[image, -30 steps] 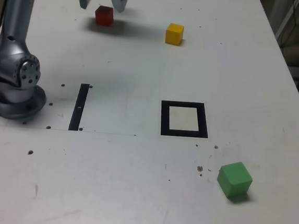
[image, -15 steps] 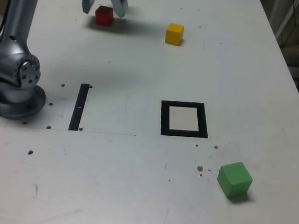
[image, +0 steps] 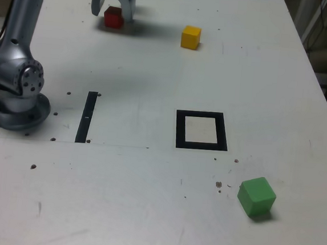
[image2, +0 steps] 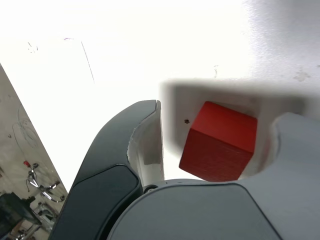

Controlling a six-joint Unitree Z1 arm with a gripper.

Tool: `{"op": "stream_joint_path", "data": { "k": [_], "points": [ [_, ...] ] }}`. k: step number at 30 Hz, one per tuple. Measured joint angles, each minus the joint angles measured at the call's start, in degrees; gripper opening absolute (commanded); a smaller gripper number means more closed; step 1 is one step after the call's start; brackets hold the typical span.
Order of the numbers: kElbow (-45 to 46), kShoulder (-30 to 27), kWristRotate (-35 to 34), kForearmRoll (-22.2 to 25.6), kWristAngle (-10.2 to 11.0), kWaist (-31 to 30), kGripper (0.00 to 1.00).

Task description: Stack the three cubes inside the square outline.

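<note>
Three cubes (image: 191,36) (image: 257,196) lie apart.

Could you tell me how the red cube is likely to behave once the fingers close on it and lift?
The red cube looks solid with flat faces, so it should stay rigid and not roll. It is small, so probably light. It sits skewed between the open gripper's fingers, so it may twist square as they close.
</note>
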Motion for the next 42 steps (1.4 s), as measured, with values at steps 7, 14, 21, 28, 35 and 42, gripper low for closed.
{"op": "stream_joint_path", "data": {
  "k": [7,14,21,28,35,42],
  "points": [
    [0.17,0.00,0.00,-0.08,-0.01,-0.21,0.36],
    [0.26,0.00,0.00,-0.08,-0.09,-0.32,0.36],
    [0.33,0.00,0.00,-0.07,-0.15,-0.32,0.36],
    [0.32,-0.01,0.00,-0.06,-0.26,-0.54,0.36],
    [0.32,-0.89,-0.18,0.47,-1.30,-1.81,0.36],
    [0.49,-4.51,-1.11,2.13,-2.84,-4.16,0.36]
  ]
}}
